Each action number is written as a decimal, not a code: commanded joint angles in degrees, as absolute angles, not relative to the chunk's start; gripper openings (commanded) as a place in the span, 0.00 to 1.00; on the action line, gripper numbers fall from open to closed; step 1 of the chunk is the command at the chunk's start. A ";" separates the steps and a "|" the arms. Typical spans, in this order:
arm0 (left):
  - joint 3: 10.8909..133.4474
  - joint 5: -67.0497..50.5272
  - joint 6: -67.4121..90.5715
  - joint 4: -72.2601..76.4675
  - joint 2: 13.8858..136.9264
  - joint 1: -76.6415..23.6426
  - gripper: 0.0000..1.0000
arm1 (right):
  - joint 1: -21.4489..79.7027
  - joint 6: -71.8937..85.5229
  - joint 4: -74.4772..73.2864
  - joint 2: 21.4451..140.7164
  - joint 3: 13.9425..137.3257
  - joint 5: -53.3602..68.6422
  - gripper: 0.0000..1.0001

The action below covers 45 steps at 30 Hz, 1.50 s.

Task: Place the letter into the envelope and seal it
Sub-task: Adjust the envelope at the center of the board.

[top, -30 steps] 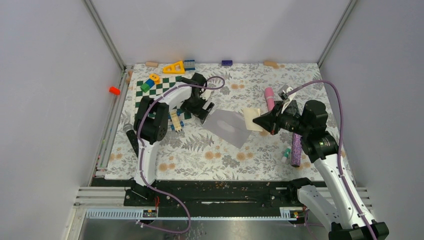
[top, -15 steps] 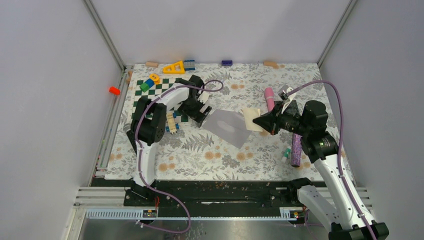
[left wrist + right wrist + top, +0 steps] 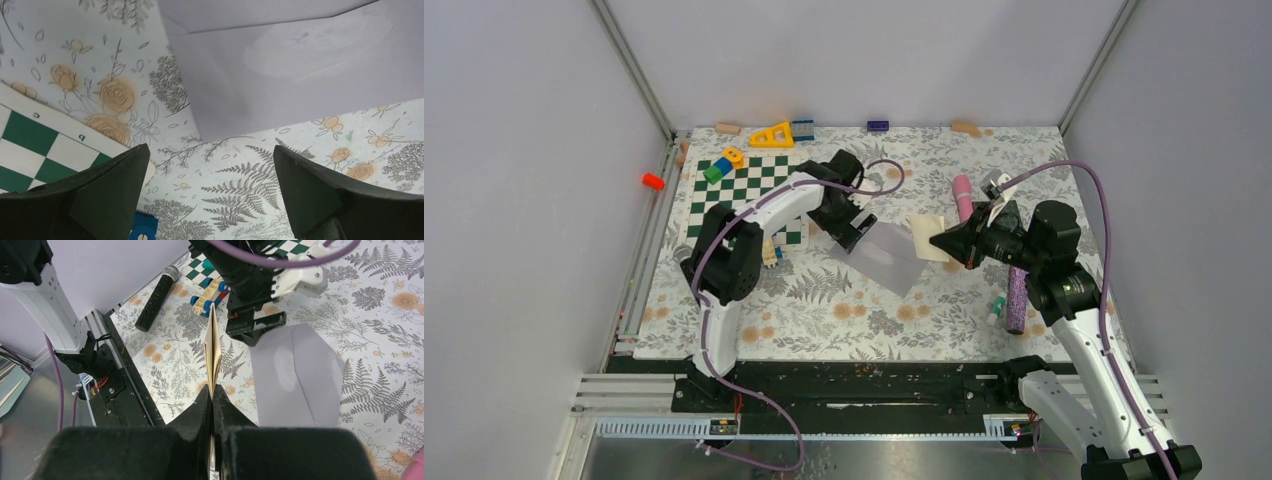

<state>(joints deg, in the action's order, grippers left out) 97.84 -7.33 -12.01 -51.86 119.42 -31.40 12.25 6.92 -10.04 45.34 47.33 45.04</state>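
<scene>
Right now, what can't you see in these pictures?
- Top view: the left claw hides the envelope's top corner.
- Left wrist view: the top and right edges cut off the envelope.
- Right wrist view: the letter is edge-on in the right claw, so its face is hidden.

Light is bright, even and diffuse, from overhead. Shadows on the worktop are soft and short. Left wrist view: the envelope carries a pale sheen patch; the left end effector is dark, slightly soft. Right wrist view: the right end effector is blurred, the letter sharp.
</scene>
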 commanded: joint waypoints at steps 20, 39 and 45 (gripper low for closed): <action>93.46 19.15 -19.33 -39.75 121.51 -36.56 0.99 | 11.89 6.58 -9.52 49.88 48.77 25.11 0.00; 129.56 21.83 -15.38 -47.25 141.24 -36.64 0.99 | 11.87 4.63 -15.95 58.00 52.78 13.41 0.00; 116.78 7.62 -8.25 -43.23 128.38 -34.07 0.99 | 11.89 3.70 -16.13 62.48 53.49 23.66 0.00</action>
